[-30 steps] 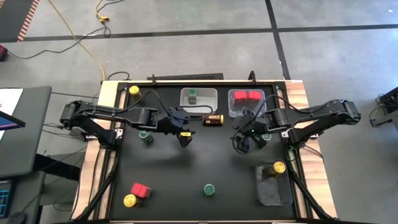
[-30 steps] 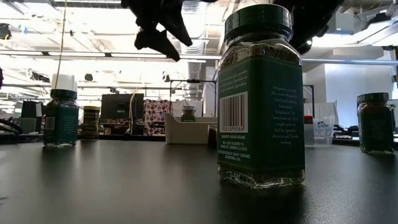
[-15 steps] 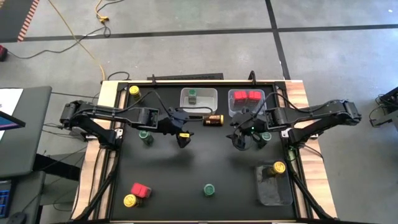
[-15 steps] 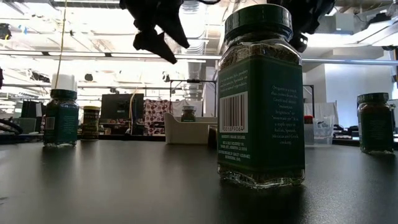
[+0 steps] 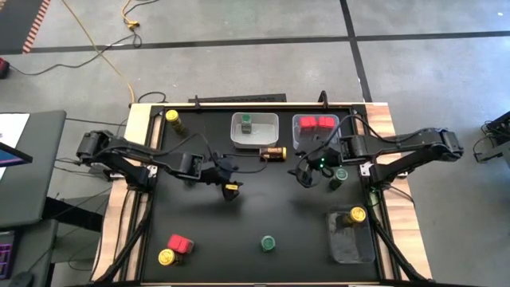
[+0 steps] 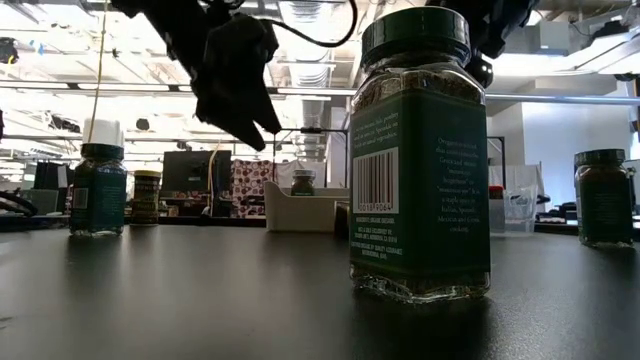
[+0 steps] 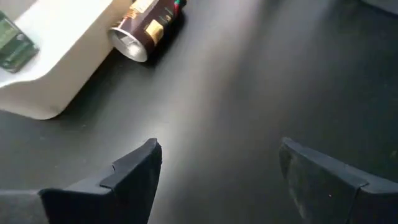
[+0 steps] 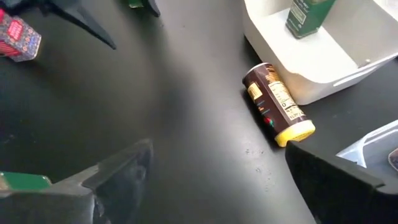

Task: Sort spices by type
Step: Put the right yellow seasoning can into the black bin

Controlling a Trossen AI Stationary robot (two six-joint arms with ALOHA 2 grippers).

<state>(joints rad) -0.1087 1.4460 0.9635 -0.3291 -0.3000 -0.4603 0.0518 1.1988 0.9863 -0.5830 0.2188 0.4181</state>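
While hovering mid-table, left gripper (image 5: 232, 190) open, right gripper (image 5: 304, 175) seemingly open

We note a black table top (image 5: 263, 207) framed in pale wood. Jar on its side (image 8: 277, 106): brown body, yellow lid, cream label. Near jar (image 6: 420, 160): dark green lid, green label with white barcode and white print. White bin (image 5: 255, 127) holds a green-lidded jar (image 5: 247, 121). Red boxes (image 5: 316, 123) sit in a clear bin. Both arms dark.
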